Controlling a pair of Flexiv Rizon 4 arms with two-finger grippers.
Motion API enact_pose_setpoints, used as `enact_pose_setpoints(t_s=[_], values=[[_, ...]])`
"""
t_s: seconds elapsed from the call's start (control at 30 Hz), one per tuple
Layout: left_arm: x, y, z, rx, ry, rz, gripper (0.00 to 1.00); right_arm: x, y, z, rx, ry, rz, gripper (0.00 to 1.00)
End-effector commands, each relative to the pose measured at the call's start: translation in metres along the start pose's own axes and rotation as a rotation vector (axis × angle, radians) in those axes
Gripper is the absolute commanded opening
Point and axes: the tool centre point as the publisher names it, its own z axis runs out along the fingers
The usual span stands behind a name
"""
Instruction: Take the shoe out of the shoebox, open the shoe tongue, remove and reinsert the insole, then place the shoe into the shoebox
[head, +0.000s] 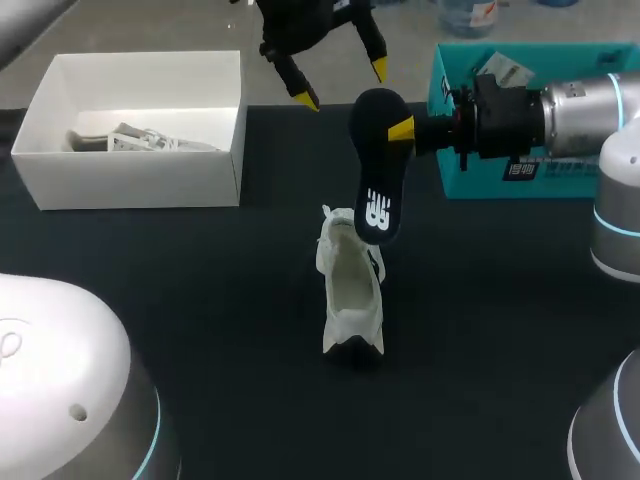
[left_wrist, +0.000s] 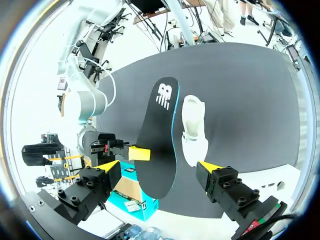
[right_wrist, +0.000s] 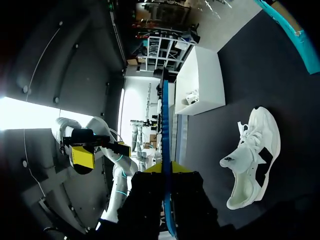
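Observation:
A white shoe (head: 352, 295) stands on the black table at the middle, its mouth wide open; it also shows in the wrist views (left_wrist: 194, 130) (right_wrist: 252, 160). Above its toe end hangs the black insole (head: 378, 165), and my right gripper (head: 400, 130) is shut on the insole's upper end. In the right wrist view the insole (right_wrist: 165, 135) runs edge-on out from between that gripper's (right_wrist: 166, 167) fingers. My left gripper (head: 343, 85) hovers open above and behind the insole (left_wrist: 157, 145), its fingers (left_wrist: 107, 165) spread on either side without touching it.
The white shoebox (head: 130, 180) stands at the back left with a second white shoe (head: 140, 138) inside. A teal box lies at the back right, under my right arm. The black mat extends all around the shoe.

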Motion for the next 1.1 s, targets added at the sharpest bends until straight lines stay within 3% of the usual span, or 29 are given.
enact_pose_setpoints(t_s=[0.03,0.27,0.6,0.73,1.1], values=[[0.018,-0.005,0.004,-0.039,-0.445,0.033,1.00,0.002,-0.002,-0.004,-0.005,0.005,-0.001,0.00],[0.019,0.000,0.008,-0.080,-0.663,0.050,1.00,0.006,-0.003,-0.008,-0.004,0.012,-0.003,0.00],[0.011,0.006,0.006,-0.114,-0.827,0.005,1.00,0.005,-0.004,-0.010,-0.009,0.014,0.004,0.00],[0.008,0.009,0.007,-0.129,-0.830,0.016,1.00,0.003,-0.005,-0.009,-0.007,0.017,0.011,0.00],[0.014,0.009,0.030,-0.048,-0.893,0.027,1.00,0.007,-0.006,-0.012,-0.018,0.024,0.014,0.00]])
